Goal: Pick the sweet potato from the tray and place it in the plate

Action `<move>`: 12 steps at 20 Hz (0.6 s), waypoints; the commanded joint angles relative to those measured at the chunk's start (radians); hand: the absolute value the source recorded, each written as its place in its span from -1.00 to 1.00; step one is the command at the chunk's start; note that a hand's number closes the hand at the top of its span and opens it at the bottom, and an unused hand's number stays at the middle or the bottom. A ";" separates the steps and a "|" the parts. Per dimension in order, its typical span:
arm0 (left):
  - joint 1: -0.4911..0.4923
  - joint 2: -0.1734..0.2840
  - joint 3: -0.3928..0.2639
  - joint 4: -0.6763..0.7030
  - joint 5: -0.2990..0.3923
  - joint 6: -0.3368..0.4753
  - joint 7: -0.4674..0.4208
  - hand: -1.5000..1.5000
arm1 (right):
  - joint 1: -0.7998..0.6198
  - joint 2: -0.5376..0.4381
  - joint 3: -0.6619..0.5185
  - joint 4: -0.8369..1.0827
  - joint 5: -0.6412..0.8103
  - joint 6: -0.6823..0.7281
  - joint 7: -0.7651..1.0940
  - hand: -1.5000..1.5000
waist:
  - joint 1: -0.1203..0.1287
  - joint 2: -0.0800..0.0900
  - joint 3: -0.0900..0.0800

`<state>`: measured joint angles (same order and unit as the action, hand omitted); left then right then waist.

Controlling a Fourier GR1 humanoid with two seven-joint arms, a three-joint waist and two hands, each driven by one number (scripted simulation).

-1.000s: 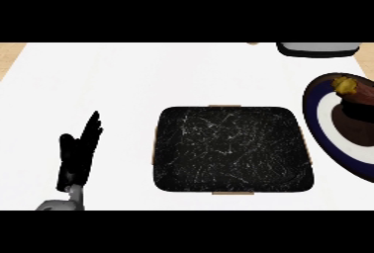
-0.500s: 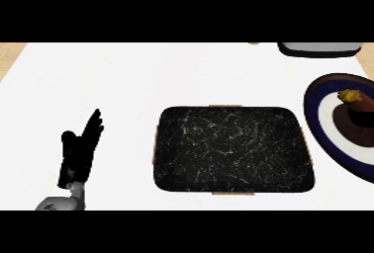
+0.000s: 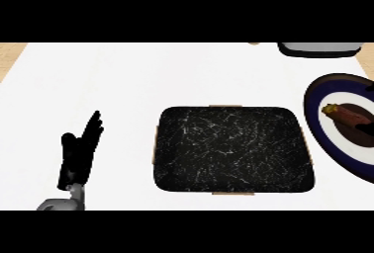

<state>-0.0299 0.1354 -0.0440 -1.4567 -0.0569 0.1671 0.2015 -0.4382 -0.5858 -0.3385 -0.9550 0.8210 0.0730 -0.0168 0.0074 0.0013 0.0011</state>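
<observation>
The sweet potato (image 3: 348, 114), reddish brown with a yellowish end, lies on the plate (image 3: 321, 141) at the right edge of the head view. The plate has a dark blue rim, a white ring and a dark centre, and is partly cut off by the frame. The black marbled tray (image 3: 232, 148) sits in the middle with nothing on it. My left hand (image 3: 78, 155) rests open at the lower left, fingers up, well apart from the tray. My right hand just shows at the right edge.
A grey container (image 3: 319, 48) stands at the back right, cut by the top edge. The white counter (image 3: 110, 84) stretches left of and behind the tray. A wooden strip (image 3: 10, 57) shows at the far left.
The sweet potato has moved from the plate's far part toward its centre and now lies flat. The left hand and tray have not moved.
</observation>
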 commanded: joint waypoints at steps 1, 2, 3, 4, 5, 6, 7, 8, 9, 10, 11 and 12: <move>-0.010 0.010 0.020 0.034 0.022 -0.028 -0.012 0.00 | -0.018 -0.010 -0.057 -0.005 -0.121 0.031 -0.166 -1.00 | -0.008 -0.001 -0.001; 0.031 -0.024 -0.013 -0.013 -0.011 0.018 -0.012 0.00 | -0.003 0.035 -0.078 -0.038 -0.152 -0.011 -0.180 -1.00 | -0.008 -0.004 0.000; -0.035 -0.009 0.025 0.047 0.002 0.016 -0.006 0.00 | -0.012 0.071 -0.105 -0.075 -0.214 0.009 -0.189 -1.00 | -0.027 -0.005 -0.001; -0.031 0.000 0.017 0.010 0.002 0.008 0.023 0.00 | -0.022 0.074 -0.154 -0.074 -0.279 0.014 -0.234 -1.00 | -0.028 -0.008 0.001; 0.025 -0.029 -0.012 0.009 -0.013 0.021 -0.002 0.00 | -0.033 0.084 -0.195 -0.081 -0.333 0.018 -0.247 -1.00 | -0.025 -0.010 0.001; 0.010 0.015 0.030 0.000 0.017 -0.006 0.019 0.00 | -0.007 0.132 -0.222 -0.105 -0.376 -0.002 -0.261 -1.00 | -0.031 -0.012 0.001; 0.019 -0.003 0.021 -0.011 0.012 0.007 0.002 0.00 | -0.010 0.076 -0.269 -0.108 -0.434 0.069 -0.273 -1.00 | -0.033 -0.012 0.000; 0.015 -0.011 0.017 0.010 -0.002 0.020 -0.002 0.00 | 0.009 0.042 -0.317 -0.084 -0.481 0.107 -0.293 -1.00 | -0.035 -0.008 0.000; 0.052 -0.009 -0.013 -0.062 -0.004 0.002 0.019 0.00 | 0.030 0.069 -0.313 -0.108 -0.492 0.111 -0.275 -1.00 | -0.020 -0.009 0.000; 0.027 -0.018 -0.006 -0.051 -0.018 0.032 0.040 0.00 | 0.017 0.055 -0.344 -0.102 -0.533 0.136 -0.271 -1.00 | -0.021 -0.007 0.000; 0.019 -0.002 0.011 -0.002 -0.005 0.002 0.000 0.00 | 0.038 0.071 -0.341 -0.077 -0.545 0.145 -0.289 -1.00 | -0.016 -0.003 -0.001; -0.013 0.011 0.031 0.025 0.007 -0.012 0.002 0.00 | 0.050 0.018 -0.359 -0.085 -0.579 0.214 -0.278 -1.00 | -0.018 -0.003 -0.001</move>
<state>-0.0175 0.1321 -0.0329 -1.4647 -0.0580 0.1729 0.2102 -0.4181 -0.5323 -0.6268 -1.0389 0.3592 0.1892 -0.2743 -0.0132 -0.0048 0.0009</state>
